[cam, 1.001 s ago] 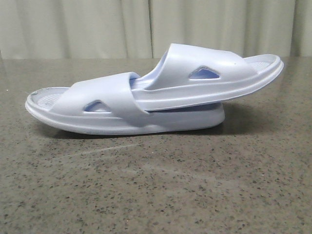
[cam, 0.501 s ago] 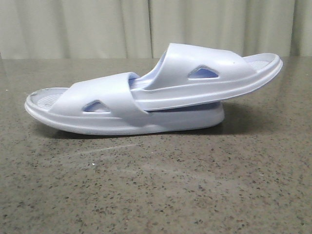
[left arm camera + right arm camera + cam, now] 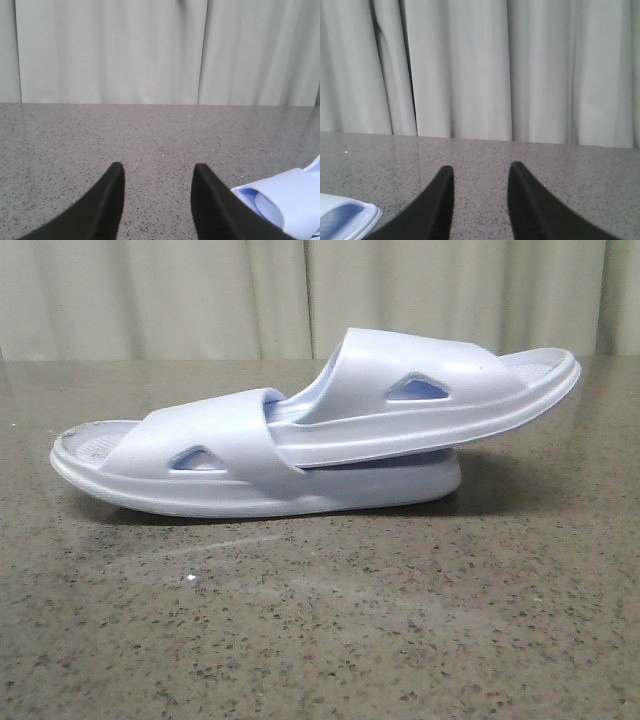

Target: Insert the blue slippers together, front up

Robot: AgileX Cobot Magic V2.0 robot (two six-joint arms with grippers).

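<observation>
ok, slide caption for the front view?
Pale lavender-blue foam slide sandals nested, one tucked under the other's strap, on a speckled stone table.

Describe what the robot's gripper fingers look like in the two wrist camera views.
Only the fingers show. The left gripper has two matte black fingers, broad at the base and curving to narrower rounded tips, with fine ribbing on the inner faces. The right gripper has the same pair of black tapered fingers. No cables, markings or arm links are visible.
</observation>
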